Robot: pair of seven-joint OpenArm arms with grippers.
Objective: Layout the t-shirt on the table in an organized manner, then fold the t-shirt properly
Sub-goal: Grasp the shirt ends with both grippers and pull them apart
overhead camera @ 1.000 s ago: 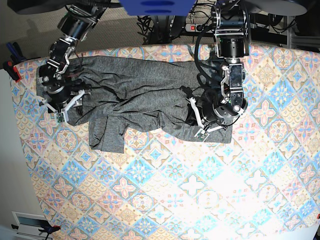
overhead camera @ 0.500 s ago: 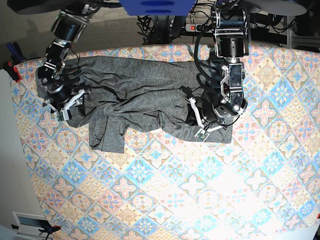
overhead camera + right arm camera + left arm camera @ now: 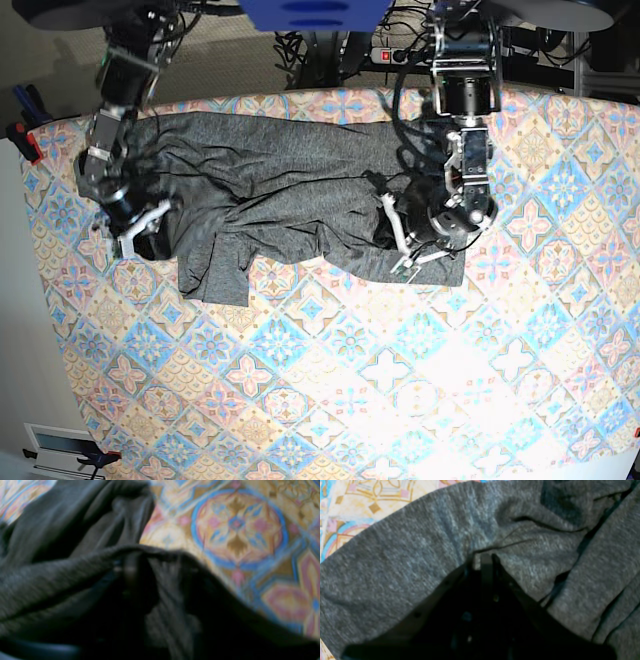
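Note:
The dark-grey t-shirt (image 3: 280, 190) lies crumpled across the far part of the table (image 3: 350, 380), with one sleeve hanging toward the front. My left gripper (image 3: 398, 245) is at the shirt's right end. In the left wrist view this gripper (image 3: 483, 558) is shut, pinching a fold of the t-shirt (image 3: 420, 542). My right gripper (image 3: 135, 235) is at the shirt's left edge. In the blurred right wrist view the right gripper (image 3: 157, 562) has a bunch of the t-shirt (image 3: 50, 580) drawn up to a peak between its fingers, above the patterned table (image 3: 237, 530).
Behind the table's far edge lie cables and a power strip (image 3: 385, 55). A red-tipped clamp (image 3: 25, 140) sits at the table's left edge. The patterned cloth (image 3: 357, 500) shows beyond the shirt's hem in the left wrist view.
My right arm has slid down along the shirt's left edge, and its jaws have closed in on fabric. The left gripper has stayed shut in place.

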